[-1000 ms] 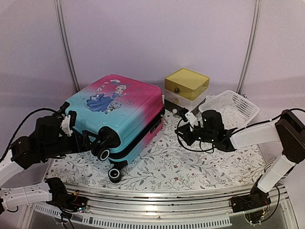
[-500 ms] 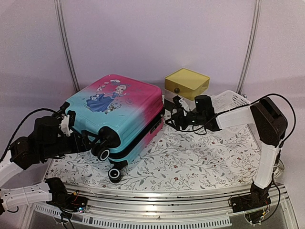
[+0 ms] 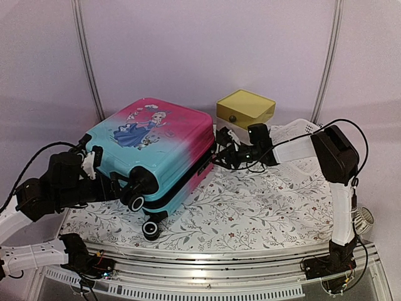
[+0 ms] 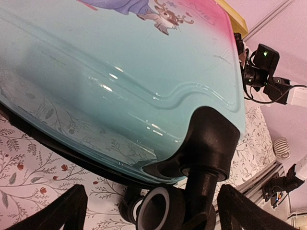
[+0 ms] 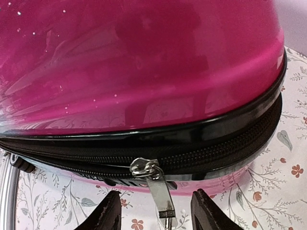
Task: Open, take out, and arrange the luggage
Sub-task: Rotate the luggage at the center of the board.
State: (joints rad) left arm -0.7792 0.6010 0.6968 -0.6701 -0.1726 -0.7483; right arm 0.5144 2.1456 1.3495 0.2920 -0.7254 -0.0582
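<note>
The luggage lies flat on the floral cloth, shut, turquoise at its wheel end and pink at the far end. My left gripper stands open at the near wheel corner. In the left wrist view its fingers straddle the black wheel and its housing under the turquoise shell. My right gripper is at the pink end. In the right wrist view the right gripper is open, and the metal zipper pull hangs between its fingers without touching them, below the black zipper band.
A yellow-topped drawer box stands just behind the right gripper. A white mesh basket lies to the right of it, behind the right forearm. The floral cloth covers the table, and a metal rail runs along the near edge.
My right arm has swung left from beside the basket to the luggage's pink end, and its jaws have opened around the zipper pull. The left arm and the luggage have stayed put.
</note>
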